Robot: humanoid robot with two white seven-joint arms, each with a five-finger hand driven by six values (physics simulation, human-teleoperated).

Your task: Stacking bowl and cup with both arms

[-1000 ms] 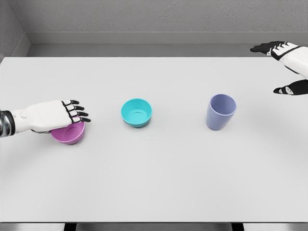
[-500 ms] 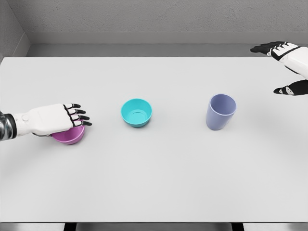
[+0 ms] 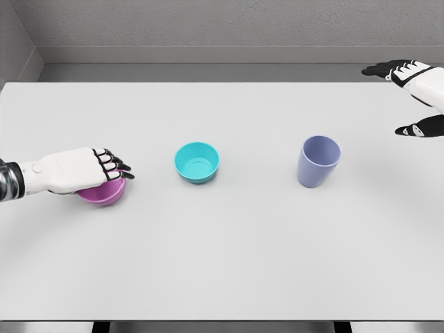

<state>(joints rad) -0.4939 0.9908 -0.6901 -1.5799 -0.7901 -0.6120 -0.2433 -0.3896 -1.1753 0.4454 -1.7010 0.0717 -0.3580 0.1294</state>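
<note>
Left robot hand (image 3: 78,171) over pink bowl (image 3: 103,193) — grip unclear.
Bowl sits left of teal bowl (image 3: 196,161); cup (image 3: 318,161) right of it — right robot hand (image 3: 409,76) spread, empty.

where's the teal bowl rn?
Head view: the teal plastic bowl stands upright on the white table, left of centre, between the pink bowl under the left hand and the lavender cup.

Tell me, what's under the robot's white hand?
A pink bowl sits under the left hand. Only its front part shows; the hand covers its back rim and part of its inside, so any contents there are hidden.
</note>
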